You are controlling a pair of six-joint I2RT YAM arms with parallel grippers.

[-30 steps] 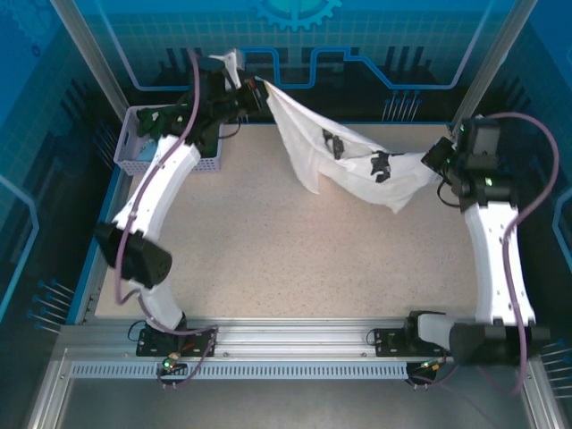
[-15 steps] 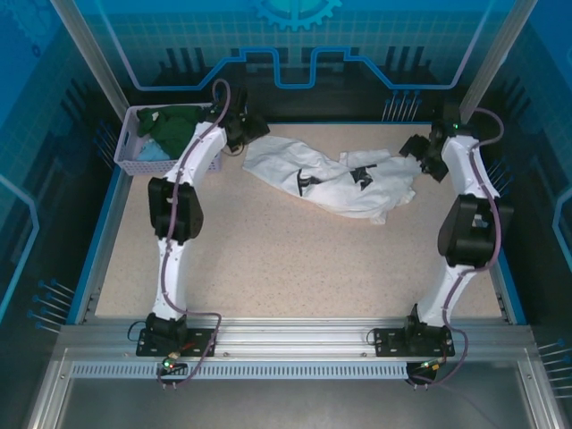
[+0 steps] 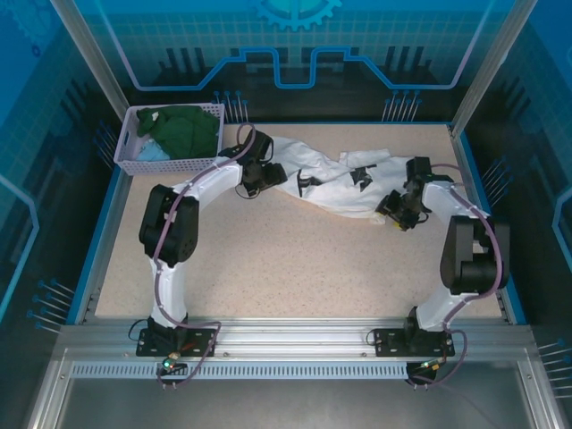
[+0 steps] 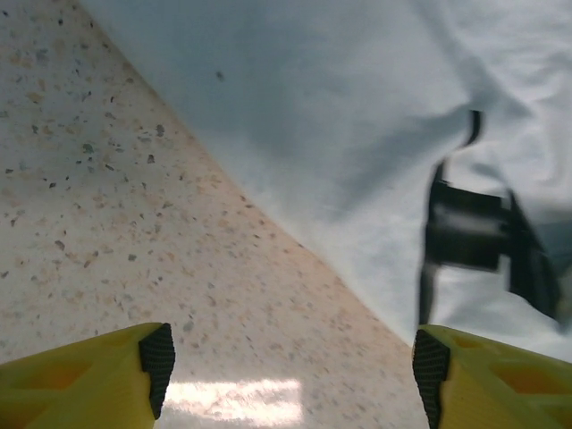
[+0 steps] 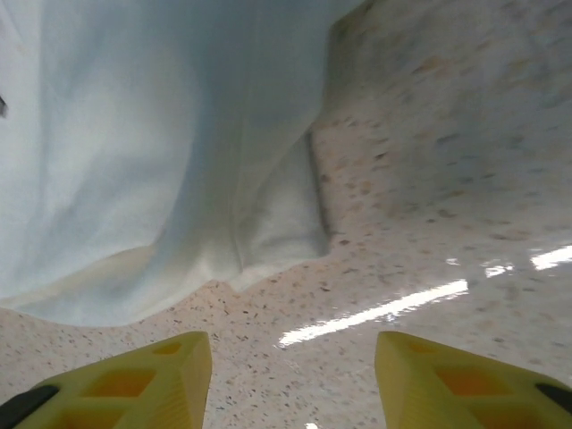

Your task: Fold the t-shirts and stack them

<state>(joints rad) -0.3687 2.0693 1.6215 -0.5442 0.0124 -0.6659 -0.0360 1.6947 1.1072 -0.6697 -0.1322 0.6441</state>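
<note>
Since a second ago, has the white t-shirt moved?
Yes. The white t-shirt has dropped from midair onto the table, lying crumpled right of the lavender basket.

Bare tabletop (image 3: pixel 295 259) across the near half; white t-shirt (image 3: pixel 331 183) and basket (image 3: pixel 170 166) along far edge.

robot test cell in a lab, not a home. a speckled table (image 3: pixel 286 259) is enclosed behind and on both sides by blue panels (image 3: pixel 179 40) printed with gear and circuit lines. an aluminium rail (image 3: pixel 295 341) along the table's near edge carries the bolted left arm base (image 3: pixel 174 340) and right arm base (image 3: pixel 416 340), both cabled.
</note>
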